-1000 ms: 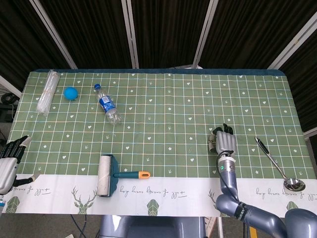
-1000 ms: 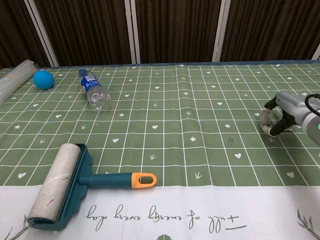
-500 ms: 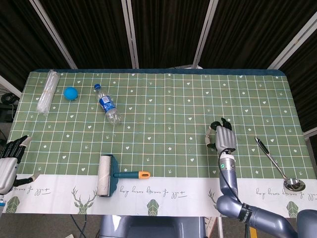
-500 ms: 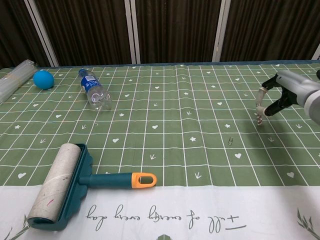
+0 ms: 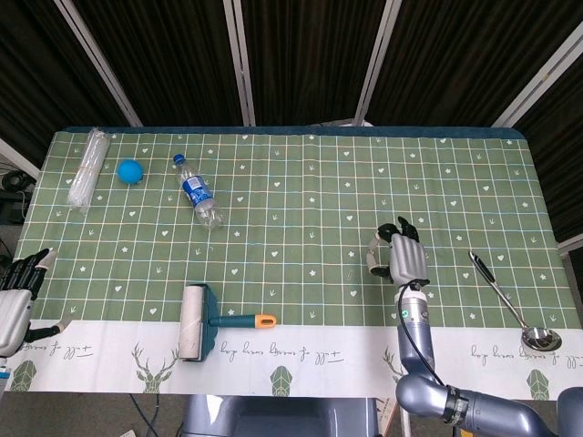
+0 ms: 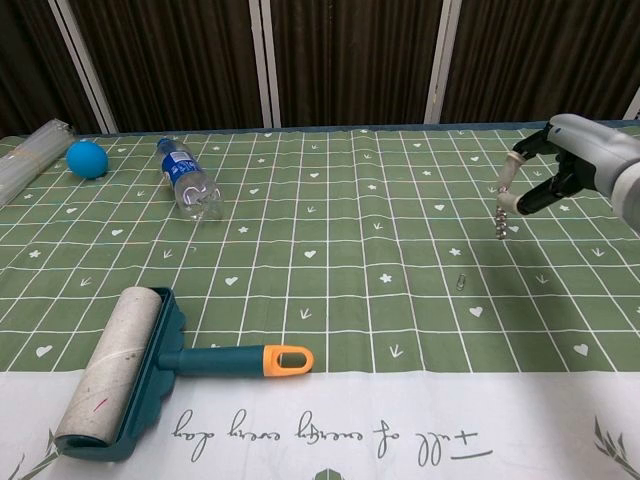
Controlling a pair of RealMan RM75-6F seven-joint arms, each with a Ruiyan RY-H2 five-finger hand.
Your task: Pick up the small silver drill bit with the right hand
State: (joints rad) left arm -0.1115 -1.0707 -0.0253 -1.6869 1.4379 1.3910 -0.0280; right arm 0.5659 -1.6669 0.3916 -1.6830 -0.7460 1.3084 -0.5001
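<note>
The small silver drill bit hangs tip-down above the green tablecloth, pinched between the fingertips of my right hand. In the head view my right hand hovers over the table's right half, back toward the camera, and the bit itself is too small to make out there. My left hand rests off the table's front left corner with its fingers apart and nothing in it.
A small metal clip lies below and left of the bit. A lint roller sits front left. A water bottle, blue ball and plastic-wrapped roll lie far left. A ladle lies at the right edge.
My right hand has risen off the cloth and shifted leftward, lifting the drill bit with it. The left hand has not moved.
</note>
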